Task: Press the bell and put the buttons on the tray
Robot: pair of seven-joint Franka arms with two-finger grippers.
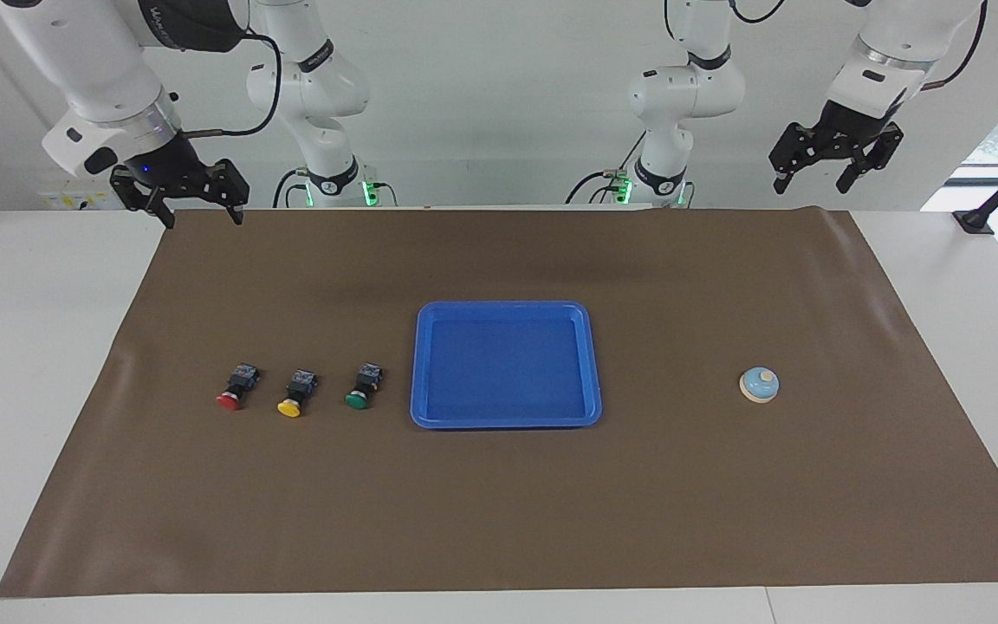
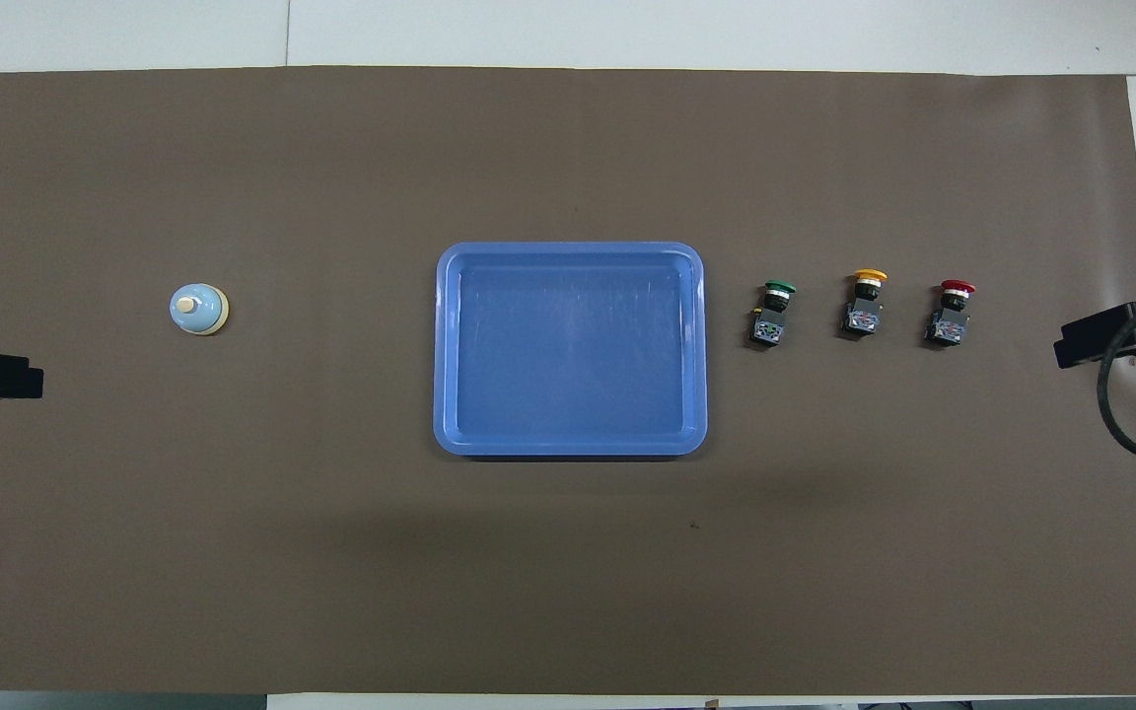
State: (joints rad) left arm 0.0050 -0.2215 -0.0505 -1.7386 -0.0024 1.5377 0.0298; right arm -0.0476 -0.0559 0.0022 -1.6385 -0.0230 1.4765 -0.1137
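Left claw [image 1: 815,178] and right claw [image 1: 202,212] hung wide and empty above the middle of the surface's [image 1: 499,511] left and right ends. Bell [image 1: 759,385] lay toward the left claw, three buttons [image 1: 290,394] toward the right, tray [image 1: 505,419] between.

Bright, even, sharp light (soft shadows; window glare at one edge)

My two arms hang raised at their own ends of the desk, left pincer [image 1: 811,180] and right pincer [image 1: 202,217] both spread wide, gripping nothing.
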